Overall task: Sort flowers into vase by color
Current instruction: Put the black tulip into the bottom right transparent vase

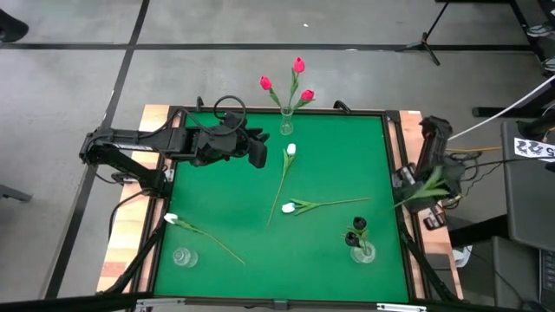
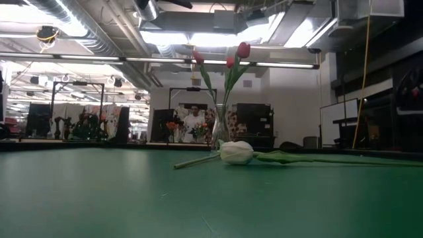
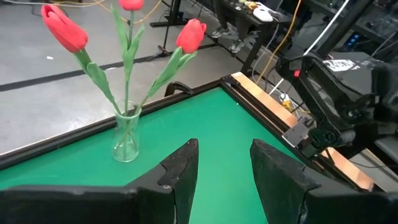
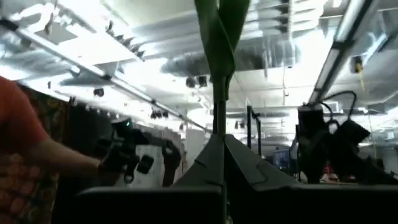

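Observation:
At the table's far edge a glass vase (image 1: 286, 123) (image 3: 126, 140) holds three red tulips (image 1: 297, 66). Three white tulips lie flat on the green top: one in the middle (image 1: 290, 150), one nearer (image 1: 289, 207) (image 2: 236, 152), and one at the near left (image 1: 171, 219). Another vase (image 1: 364, 252) at the near right holds black tulips (image 1: 358, 227). An empty vase (image 1: 182, 256) stands at the near left. My left gripper (image 1: 257, 152) (image 3: 224, 168) hovers open left of the red tulips, with nothing between its fingers. My right gripper (image 1: 428, 178) (image 4: 219, 140) is past the table's right edge, shut on a flower whose head is hidden. My right gripper pinches a thin green stem (image 4: 219, 109) between its two shut fingers. The fingers slant upward, and the stem runs on past them with its leaves (image 4: 219, 31) (image 1: 431, 184) above. The flower is lifted clear, beside the table's right edge.
The table's wooden border (image 1: 403, 147) runs along the right side, with cables and equipment (image 1: 529, 173) beyond it. A person's orange sleeve (image 4: 18, 155) shows at the side of the right wrist view. White tulips lie on the green surface (image 1: 338, 156) between the vases.

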Robot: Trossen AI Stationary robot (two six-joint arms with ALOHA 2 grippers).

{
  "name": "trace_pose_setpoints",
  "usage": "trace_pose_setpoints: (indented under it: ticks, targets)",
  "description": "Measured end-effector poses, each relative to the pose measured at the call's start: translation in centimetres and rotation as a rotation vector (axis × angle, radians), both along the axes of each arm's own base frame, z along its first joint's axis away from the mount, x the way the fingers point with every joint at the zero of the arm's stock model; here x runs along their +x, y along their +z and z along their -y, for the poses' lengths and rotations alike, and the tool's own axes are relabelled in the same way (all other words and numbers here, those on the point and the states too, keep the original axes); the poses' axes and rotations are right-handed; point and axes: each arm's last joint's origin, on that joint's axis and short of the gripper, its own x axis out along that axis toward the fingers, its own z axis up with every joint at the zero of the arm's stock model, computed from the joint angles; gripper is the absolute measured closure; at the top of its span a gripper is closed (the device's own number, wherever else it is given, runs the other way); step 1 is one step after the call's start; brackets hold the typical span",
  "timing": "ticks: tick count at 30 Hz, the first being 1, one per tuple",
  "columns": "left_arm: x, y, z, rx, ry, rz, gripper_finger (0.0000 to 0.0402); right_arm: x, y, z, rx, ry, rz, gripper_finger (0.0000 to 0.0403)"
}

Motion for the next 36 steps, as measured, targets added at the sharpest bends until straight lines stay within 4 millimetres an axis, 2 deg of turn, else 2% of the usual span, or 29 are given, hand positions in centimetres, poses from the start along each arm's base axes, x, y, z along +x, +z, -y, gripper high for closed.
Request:
trace_pose_setpoints:
  ticks: [3, 11, 15, 18, 22, 28, 31, 36]
  targets:
    - [0.0, 0.0, 0.0, 0.002, 0.003, 0.001, 0.0258, -0.1, 0.7, 0.2, -0.094, -0.009, -0.038, 0.0403]
    - [0.0, 0.0, -0.1, -0.013, 0.036, 0.023, 0.0258, -1.1, 4.3, 2.9, -0.423, -0.030, -0.106, 0.0403]
    - [0.0, 0.1, 0.0, -0.035, 0.056, 0.047, 0.0258, -1.2, 4.5, 2.8, -0.410, 0.020, -0.075, 0.0403]
    - [0.0, 0.0, 0.0, -0.051, 0.064, 0.060, 0.0258, -1.0, 3.4, 1.9, -0.336, 0.101, -0.074, 0.0403]
    - [0.4, -0.4, 0.0, -0.054, 0.069, 0.051, 0.0258, -0.3, 0.3, 0.4, -0.256, 0.158, -0.201, 0.0403]
    - [1.5, -1.5, 0.0, -0.051, 0.084, 0.017, 0.0258, 0.0, -2.7, -0.7, -0.128, 0.198, -0.159, 0.0403]
    - [2.2, -2.2, 0.0, -0.061, 0.093, 0.003, 0.0258, 0.1, -3.7, -0.9, -0.065, 0.215, -0.157, 0.0403]
    - [2.7, -2.8, 0.0, -0.060, 0.095, -0.020, 0.0258, 0.2, -3.8, -1.2, -0.041, 0.241, -0.196, 0.0403]
